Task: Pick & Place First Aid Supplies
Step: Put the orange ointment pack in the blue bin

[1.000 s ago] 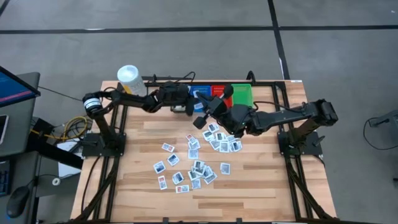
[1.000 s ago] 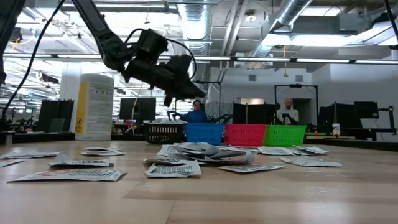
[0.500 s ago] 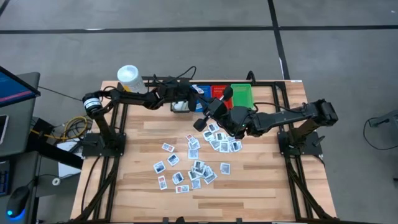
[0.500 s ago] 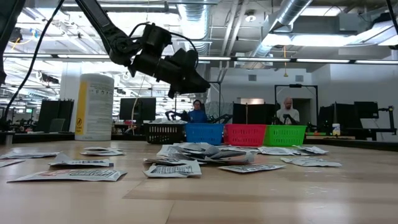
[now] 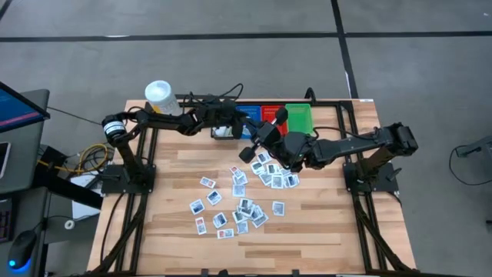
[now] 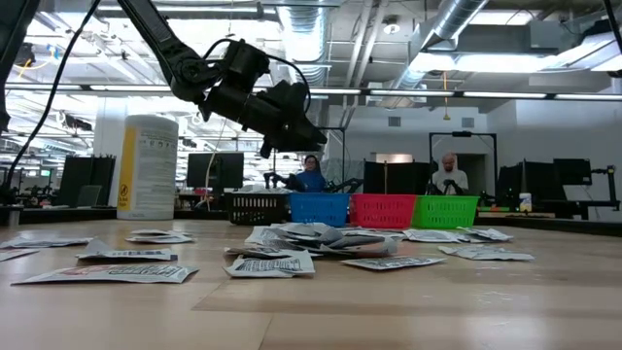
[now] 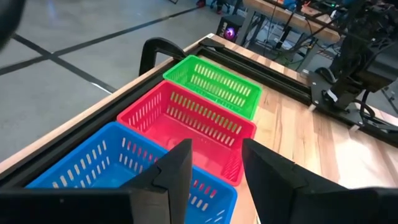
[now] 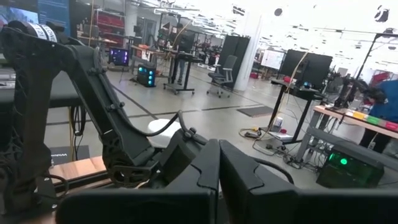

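While the left gripper [image 7: 214,174] hangs over the blue bin [image 7: 93,165] at the upper middle of the high view, its fingers stand spread with nothing between them; red bin [image 7: 186,124] and green bin [image 7: 214,84] sit beside it. Right gripper [image 5: 261,135], fingers pressed together, hovers high above the first aid packets [image 5: 238,201] scattered across the table's centre [image 5: 323,223]

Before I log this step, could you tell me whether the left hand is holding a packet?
No, the left hand is open over the blue bin, with nothing between its fingers.
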